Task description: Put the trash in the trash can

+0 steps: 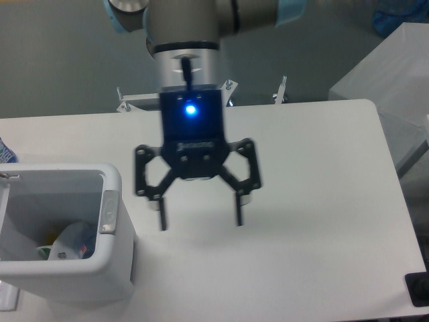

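Your trash sits inside the bin (60,268) at the lower left corner of the tabletop (308,201), well apart from the claw (199,216), which hangs to the bin's right over bare surface. Inside the bin you can make out two items: the bottle (72,239), a pale crumpled shape with a spot of pink at its lower edge, and to its left a scrap of the wrapper (45,251) with a green mark, mostly hidden by the bin's front wall. The two lie against each other on the bin floor.

Your claw is released: its two fingers (161,216) are spread wide and point down at a slant, with nothing between them. Their tips hover above the tabletop, casting a faint shadow below.

The arm comes in from the top of the view, wrist tilted, a blue light glowing on the claw's body.

Count: one bin, with a grey tab (108,209) on its right rim; one bottle; one wrapper; one claw.
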Controlling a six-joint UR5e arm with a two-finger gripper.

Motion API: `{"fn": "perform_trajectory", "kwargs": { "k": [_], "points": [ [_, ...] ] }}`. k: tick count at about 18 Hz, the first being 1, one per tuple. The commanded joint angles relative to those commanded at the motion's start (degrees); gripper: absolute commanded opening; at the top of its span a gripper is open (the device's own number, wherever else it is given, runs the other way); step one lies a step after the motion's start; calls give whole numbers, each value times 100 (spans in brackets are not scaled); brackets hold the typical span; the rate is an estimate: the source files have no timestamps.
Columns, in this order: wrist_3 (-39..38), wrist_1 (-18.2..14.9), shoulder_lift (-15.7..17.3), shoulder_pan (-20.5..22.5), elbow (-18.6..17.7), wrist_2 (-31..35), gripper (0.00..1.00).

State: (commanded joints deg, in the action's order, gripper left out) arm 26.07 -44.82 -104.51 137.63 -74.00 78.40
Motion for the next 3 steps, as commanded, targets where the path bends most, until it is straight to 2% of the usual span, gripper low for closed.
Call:
{"fn": "perform_trajectory", "kwargs": {
  "k": [3],
  "points": [
    [408, -290, 97, 44, -79, 17, 100]
  ]
}}
